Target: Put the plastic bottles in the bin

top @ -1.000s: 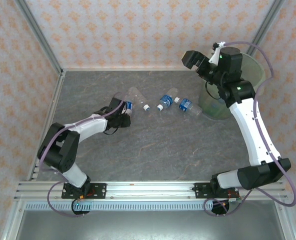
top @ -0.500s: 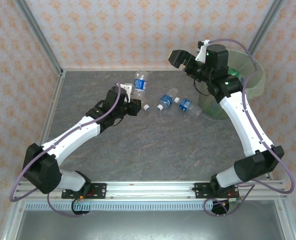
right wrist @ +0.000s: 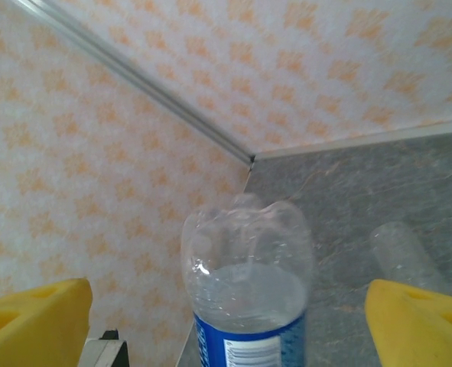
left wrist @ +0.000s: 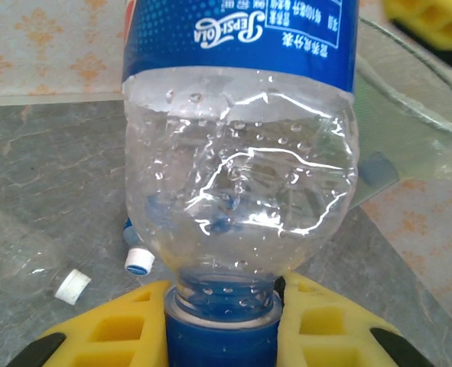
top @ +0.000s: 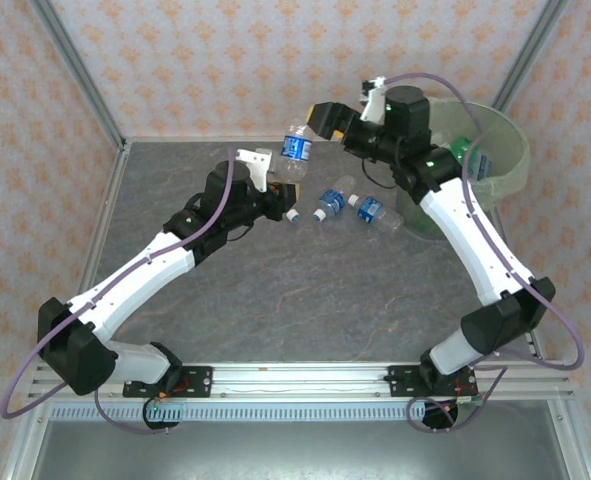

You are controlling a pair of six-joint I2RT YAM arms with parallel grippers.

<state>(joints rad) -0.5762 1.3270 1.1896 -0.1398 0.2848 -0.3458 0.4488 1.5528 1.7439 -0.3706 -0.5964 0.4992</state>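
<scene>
Bottle (left wrist: 237,191): clear, blue-labelled, seemingly empty

The raised bottle (left wrist: 241,176) is clear, with a blue label lettered in white and a blue cap. The jaws of the left gripper (left wrist: 222,313) and the right gripper (right wrist: 227,302) are yellow. The lying bottles (top: 327,200) are clear, two with blue labels, one without a label. The surface (top: 305,300) is grey, veined like marble. The walls (top: 225,70) are pale with an orange floral motif. The bin (top: 510,165) is translucent pale green
</scene>
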